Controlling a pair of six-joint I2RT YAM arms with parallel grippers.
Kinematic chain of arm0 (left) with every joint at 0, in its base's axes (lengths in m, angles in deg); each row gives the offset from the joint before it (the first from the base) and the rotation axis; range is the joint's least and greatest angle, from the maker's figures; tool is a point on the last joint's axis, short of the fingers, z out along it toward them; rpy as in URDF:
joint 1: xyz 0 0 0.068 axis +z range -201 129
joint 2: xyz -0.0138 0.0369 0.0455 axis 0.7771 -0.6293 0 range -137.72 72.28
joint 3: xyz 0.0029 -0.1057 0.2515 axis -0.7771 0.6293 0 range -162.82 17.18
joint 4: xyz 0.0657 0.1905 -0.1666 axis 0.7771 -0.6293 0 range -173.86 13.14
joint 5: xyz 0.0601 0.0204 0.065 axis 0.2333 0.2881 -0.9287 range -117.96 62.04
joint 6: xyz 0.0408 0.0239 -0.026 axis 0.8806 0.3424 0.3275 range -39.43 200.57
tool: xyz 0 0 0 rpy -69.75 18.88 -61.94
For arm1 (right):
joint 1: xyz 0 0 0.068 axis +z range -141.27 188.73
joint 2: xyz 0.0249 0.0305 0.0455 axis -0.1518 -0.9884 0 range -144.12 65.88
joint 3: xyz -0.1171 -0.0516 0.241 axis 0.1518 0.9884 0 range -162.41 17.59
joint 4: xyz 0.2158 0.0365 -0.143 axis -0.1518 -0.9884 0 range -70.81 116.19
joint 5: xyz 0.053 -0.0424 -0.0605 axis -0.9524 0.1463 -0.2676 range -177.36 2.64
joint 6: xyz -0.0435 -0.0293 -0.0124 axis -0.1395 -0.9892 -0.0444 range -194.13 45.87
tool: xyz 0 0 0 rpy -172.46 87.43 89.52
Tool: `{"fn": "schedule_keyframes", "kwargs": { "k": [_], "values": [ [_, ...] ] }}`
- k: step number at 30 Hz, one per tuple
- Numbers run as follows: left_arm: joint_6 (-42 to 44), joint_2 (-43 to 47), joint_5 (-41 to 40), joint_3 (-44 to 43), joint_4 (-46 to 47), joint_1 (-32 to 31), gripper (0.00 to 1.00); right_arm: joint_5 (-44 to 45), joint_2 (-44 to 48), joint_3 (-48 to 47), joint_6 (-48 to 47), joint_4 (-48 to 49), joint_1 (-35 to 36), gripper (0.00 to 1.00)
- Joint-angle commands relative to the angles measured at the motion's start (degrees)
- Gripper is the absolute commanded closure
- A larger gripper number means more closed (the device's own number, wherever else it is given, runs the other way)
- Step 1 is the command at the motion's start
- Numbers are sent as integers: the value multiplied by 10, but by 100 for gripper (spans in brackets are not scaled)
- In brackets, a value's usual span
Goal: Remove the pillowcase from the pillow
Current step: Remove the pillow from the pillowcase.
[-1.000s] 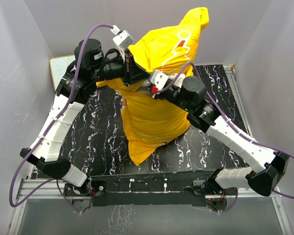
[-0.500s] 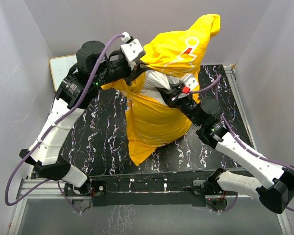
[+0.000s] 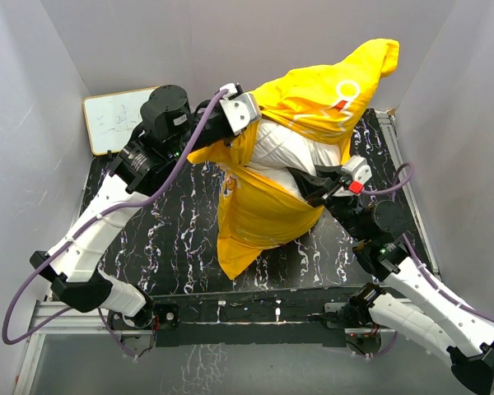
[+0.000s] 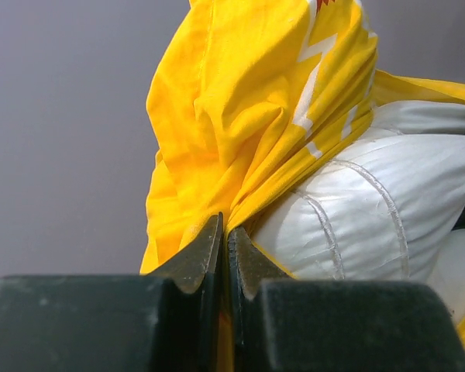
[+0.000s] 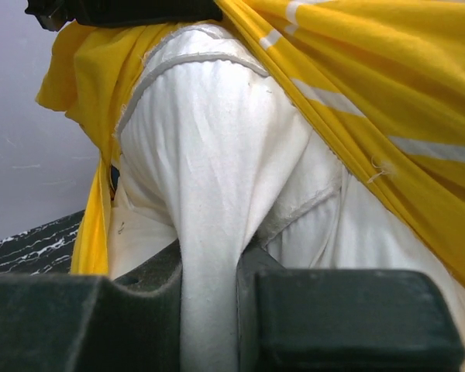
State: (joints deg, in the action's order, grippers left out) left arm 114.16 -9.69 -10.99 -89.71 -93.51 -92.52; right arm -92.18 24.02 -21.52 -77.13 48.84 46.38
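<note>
The bright yellow pillowcase [image 3: 333, 90] hangs in the air over the table, its upper end pulled toward the far right and its lower end [image 3: 255, 218] drooping to the tabletop. The white pillow [image 3: 290, 150] bulges out of the opening between the two. My left gripper [image 3: 255, 123] is shut on the pillowcase's edge; in the left wrist view yellow pillowcase [image 4: 240, 101] cloth runs between the closed left gripper [image 4: 225, 231], with the pillow [image 4: 372, 201] beside it. My right gripper [image 3: 313, 188] is shut on a fold of the pillow [image 5: 209, 155], pinched in the right gripper [image 5: 209, 267] under the pillowcase [image 5: 387, 85].
A white-faced board [image 3: 119, 119] leans at the far left corner. The black marbled table [image 3: 169, 234] is closed in by grey walls on three sides. A metal rail [image 3: 401, 160] runs along its right edge.
The left gripper has turned while holding the pillowcase's edge nearly in place. The right gripper has drawn the pillow toward the near right. More white pillow now shows in the opening.
</note>
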Motion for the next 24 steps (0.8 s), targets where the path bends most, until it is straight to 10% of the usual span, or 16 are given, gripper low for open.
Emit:
{"fn": "schedule_keyframes", "kwargs": {
  "k": [1, 16, 24],
  "values": [
    [30, 40, -266, -79, 177, 73, 100, 42, 53, 42, -3, -149, -27, 92],
    [-80, -56, -332, -126, 198, 110, 100, -162, 105, -46, 37, -218, -27, 92],
    [-257, -124, -214, -245, -21, 131, 100, -235, 99, -66, 14, -280, -27, 92]
  ]
}}
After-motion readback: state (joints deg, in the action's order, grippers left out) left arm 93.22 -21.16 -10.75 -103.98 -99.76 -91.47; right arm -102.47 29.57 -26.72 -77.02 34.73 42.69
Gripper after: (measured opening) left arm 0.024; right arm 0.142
